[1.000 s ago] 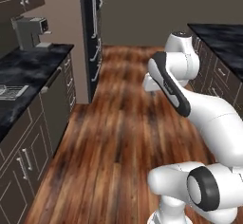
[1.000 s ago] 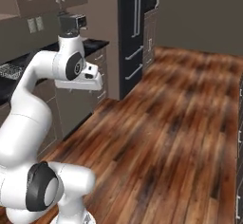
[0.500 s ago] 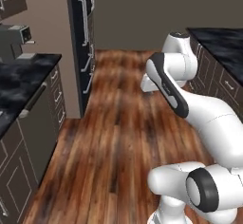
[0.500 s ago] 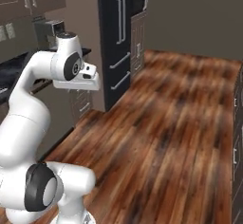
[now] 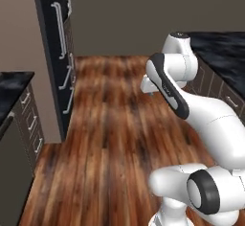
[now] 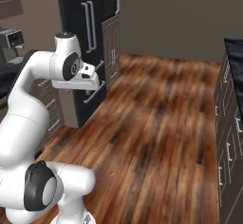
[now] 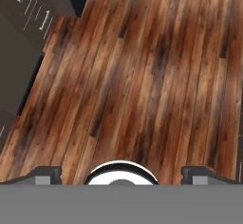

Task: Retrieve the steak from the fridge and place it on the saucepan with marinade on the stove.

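Observation:
The tall black fridge (image 5: 56, 48) stands at the left with both doors shut; its long grey handles (image 6: 88, 26) and lower drawers also show in the right base view. My gripper (image 7: 122, 173) hangs over the bare wooden floor, well away from the fridge, fingertips (image 7: 47, 173) spread wide with nothing between them. The hand (image 6: 85, 79) is held in front of the arm's upper joint and also shows partly behind the arm (image 5: 147, 85). The steak, the saucepan with marinade and the stove are out of view.
A dark-topped counter with drawers (image 5: 16, 91) lies at the left, and another dark counter (image 5: 220, 52) at the right. A coffee machine (image 6: 12, 38) sits on the left counter. Drawer fronts (image 6: 230, 123) line the right side. Wooden floor (image 5: 110, 124) runs between them.
The whole picture has shifted, so the base has moved: the fridge and left counter slide leftwards and look nearer. The arm keeps the same pose and the gripper stays open.

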{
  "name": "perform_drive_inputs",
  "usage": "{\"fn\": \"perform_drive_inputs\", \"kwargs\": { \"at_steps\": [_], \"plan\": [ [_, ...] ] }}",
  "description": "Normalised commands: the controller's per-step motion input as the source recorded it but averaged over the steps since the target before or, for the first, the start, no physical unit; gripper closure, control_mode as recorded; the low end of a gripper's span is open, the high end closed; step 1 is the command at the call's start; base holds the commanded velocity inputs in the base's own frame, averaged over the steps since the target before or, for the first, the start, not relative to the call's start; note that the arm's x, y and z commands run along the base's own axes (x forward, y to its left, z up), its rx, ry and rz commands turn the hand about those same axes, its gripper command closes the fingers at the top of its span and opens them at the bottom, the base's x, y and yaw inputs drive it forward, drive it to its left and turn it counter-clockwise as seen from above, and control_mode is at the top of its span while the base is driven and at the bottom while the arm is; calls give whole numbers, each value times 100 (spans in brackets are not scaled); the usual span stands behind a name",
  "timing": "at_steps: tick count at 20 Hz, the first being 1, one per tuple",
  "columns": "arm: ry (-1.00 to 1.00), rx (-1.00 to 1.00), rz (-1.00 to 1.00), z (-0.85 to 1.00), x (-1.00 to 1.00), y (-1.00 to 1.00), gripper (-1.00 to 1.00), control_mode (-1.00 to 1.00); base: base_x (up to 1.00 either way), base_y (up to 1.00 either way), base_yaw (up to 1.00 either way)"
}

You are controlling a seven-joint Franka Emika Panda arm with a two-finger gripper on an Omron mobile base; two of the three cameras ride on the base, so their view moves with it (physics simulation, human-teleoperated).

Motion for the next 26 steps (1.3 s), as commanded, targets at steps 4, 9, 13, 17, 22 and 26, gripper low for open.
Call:
{"fn": "perform_drive_inputs", "kwargs": {
  "at_steps": [4, 9, 13, 17, 22, 26],
  "plan": [
    [0, 0, 0, 0, 0, 0, -100, 100, 100, -22, -24],
    [0, 0, 0, 0, 0, 0, -100, 100, 100, -20, -22],
    [0, 0, 0, 0, 0, 0, -100, 100, 100, -21, -15],
    [0, 0, 0, 0, 0, 0, -100, 100, 100, -17, -11],
    [0, 0, 0, 0, 0, 0, -100, 100, 100, -13, -9],
    [0, 0, 0, 0, 0, 0, -100, 100, 100, -13, -6]
  ]
}}
